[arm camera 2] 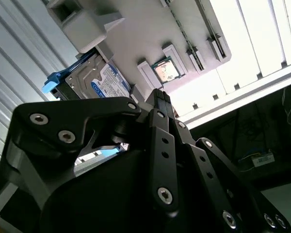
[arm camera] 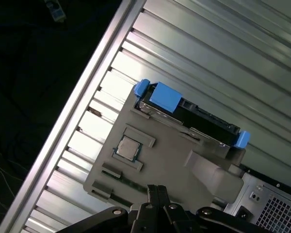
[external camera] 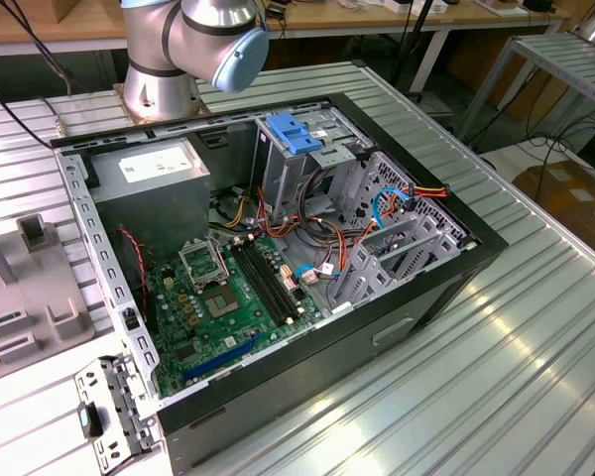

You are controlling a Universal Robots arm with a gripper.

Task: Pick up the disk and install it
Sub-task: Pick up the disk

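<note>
**A:** Locating the disk (arm camera: 203,119)?

**B:** Finding it standing on edge in a slot of the grey fixture (arm camera: 169,155), on the ribbed worktop (arm camera: 208,53), just beside the open computer case (external camera: 416,307). Not yet sitting in the case.

**A:** Checking its long axis?

**B:** Reading it as running along the fixture's far edge, from one blue rail end (arm camera: 163,96) to the other. Lying roughly broadside to the jaws.

**A:** Placing it relative to the jaws?

**B:** Seeing it ahead of the tips and apart from them, on the opposite side of the fixture, past the pocketed processor chip (arm camera: 128,147). Touching nothing of the disk.

**A:** Noting the state of the jaws?

**B:** Reading them as clenched in both wrist views, tips pressing together, gripping nothing.

**A:** Logging anything further out?

**B:** Logging the arm's base (external camera: 159,89) behind the case in the exterior view.
</note>
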